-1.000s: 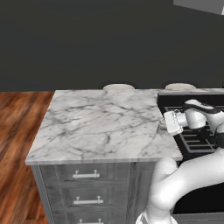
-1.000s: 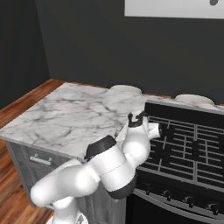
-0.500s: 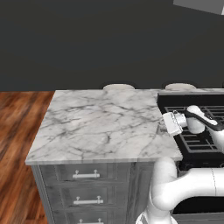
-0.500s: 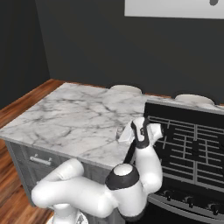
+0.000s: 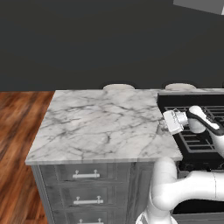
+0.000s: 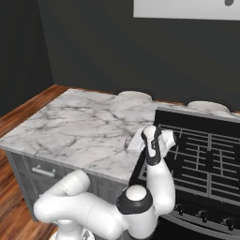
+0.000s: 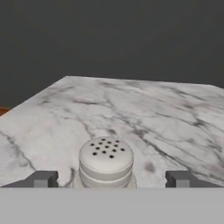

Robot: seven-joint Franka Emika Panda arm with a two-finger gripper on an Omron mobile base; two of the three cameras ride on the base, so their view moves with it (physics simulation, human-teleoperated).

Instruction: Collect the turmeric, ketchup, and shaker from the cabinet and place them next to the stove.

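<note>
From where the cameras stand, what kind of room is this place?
Most likely a kitchen. A black stove with iron grates stands beside a marble counter that has drawers below it, and a small shaker stands upright on that counter, between the open gripper's fingertips.

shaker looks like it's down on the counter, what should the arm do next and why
Probably draw the gripper straight back from the shaker without nudging it. The shaker stands upright on the marble counter at the stove side, and the jaws stand wide with clear gaps either side, so it appears released.
</note>
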